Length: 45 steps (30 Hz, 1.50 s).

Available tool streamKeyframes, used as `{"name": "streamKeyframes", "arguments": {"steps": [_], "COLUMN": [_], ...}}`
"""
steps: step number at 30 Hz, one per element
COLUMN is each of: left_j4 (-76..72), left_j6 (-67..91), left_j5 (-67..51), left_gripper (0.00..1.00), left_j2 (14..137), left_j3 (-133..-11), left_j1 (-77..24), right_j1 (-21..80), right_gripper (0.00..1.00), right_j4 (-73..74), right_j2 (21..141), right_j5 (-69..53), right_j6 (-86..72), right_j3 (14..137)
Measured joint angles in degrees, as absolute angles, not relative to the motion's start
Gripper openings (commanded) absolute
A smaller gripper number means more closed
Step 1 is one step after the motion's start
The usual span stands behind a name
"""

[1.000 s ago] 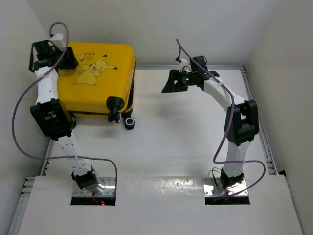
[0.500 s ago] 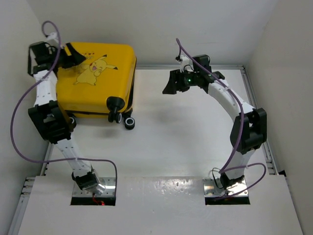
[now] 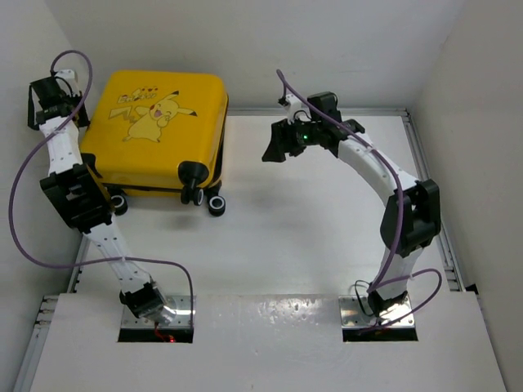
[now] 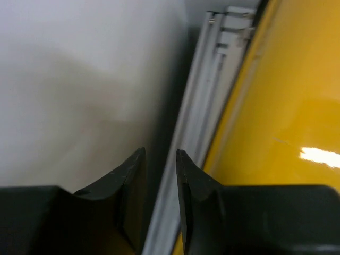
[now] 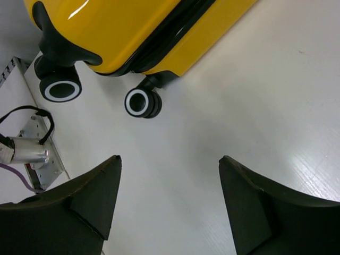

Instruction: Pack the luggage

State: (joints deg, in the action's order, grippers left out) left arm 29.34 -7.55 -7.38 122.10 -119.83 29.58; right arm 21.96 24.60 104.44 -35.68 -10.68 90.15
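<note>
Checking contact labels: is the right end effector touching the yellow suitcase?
Apart. The right wrist view shows bare table between the open right end effector and the yellow suitcase.

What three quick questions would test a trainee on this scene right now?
1. True or false: the suitcase lies open.
2. The right gripper is: A) shut on the suitcase; B) open and empty above the table; C) pressed flat on the table.
3. On which side of the suitcase is the left gripper?

Key: 1 false, it is closed. 2 B. 3 Its left side, next to the wall.
</note>
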Motion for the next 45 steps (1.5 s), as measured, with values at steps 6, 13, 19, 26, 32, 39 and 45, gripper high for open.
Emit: {"name": "streamKeyframes", "arguments": {"steps": [6, 13, 19, 26, 32, 39, 45], "left_j4": [29.74, 22.50, 19.81, 17.21, 27.66, 35.66, 36.38], "left_j6": [-14.98, -17.41, -8.45, 4.01, 4.21, -3.27, -11.09], "left_j5": [-4.01, -12.88, -22.92, -30.17, -17.98, -10.09, -6.46], "left_gripper": [0.23, 0.18, 0.16, 0.16, 0.14, 0.25, 0.26], "left_j2": [124.88, 117.99, 113.89, 113.51, 122.04, 123.07, 126.43], "left_j3": [-122.39, -112.86, -107.81, -107.28, -126.23, -127.11, -127.04], "left_j1": [28.10, 25.54, 8.45, 4.23, 15.90, 27.66, 29.06], "right_j1": [23.33, 27.88, 28.73, 27.05, 25.82, 25.47, 25.47], "right_gripper": [0.83, 1.00, 1.00, 1.00, 1.00, 1.00, 1.00], "right_j4": [26.44, 31.24, 35.31, 36.07, 36.01, 34.11, 32.93], "right_j2": [104.86, 104.62, 100.05, 93.54, 93.43, 93.91, 95.72], "right_j5": [-35.16, -33.98, -29.45, -26.41, -26.37, -28.64, -30.57], "right_j6": [-8.36, -2.50, 0.25, 0.43, 0.43, 0.36, 0.25], "right_j3": [92.77, 94.43, 89.10, 82.28, 81.21, 81.23, 83.18]}}
